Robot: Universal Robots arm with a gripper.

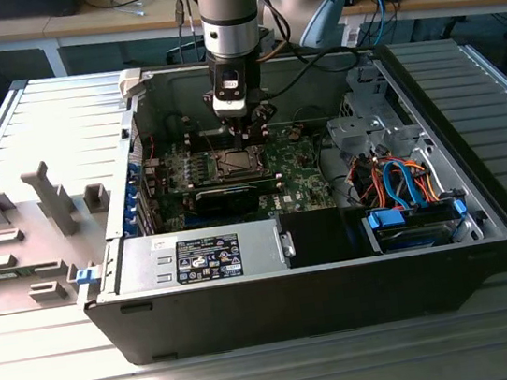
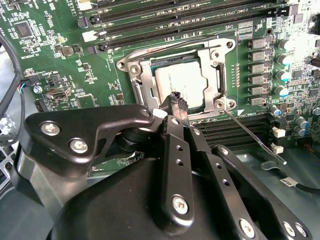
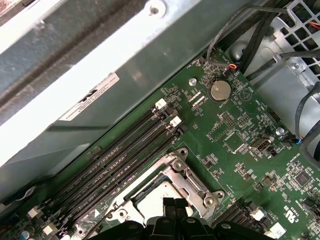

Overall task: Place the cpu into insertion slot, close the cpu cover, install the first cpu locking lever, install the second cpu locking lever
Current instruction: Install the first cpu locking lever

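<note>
Hovering claw point(image 2: 176, 103), fingertips together, at cpu cover point(image 2: 210, 52) edge, cpu point(image 2: 180, 80) beneath; black label point(image 1: 208, 258) print illegible.

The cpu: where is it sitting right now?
In the second wrist view the cpu sits in the insertion slot, framed by the cpu cover, beside the memory slots, with the gripper close over its edge.

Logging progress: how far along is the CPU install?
Done: the cpu is seated and the cover looks closed over it. In hand: the hand is at the cover's edge, holding nothing. Left: one lever sticks out unlatched; the other I can't judge.
</note>
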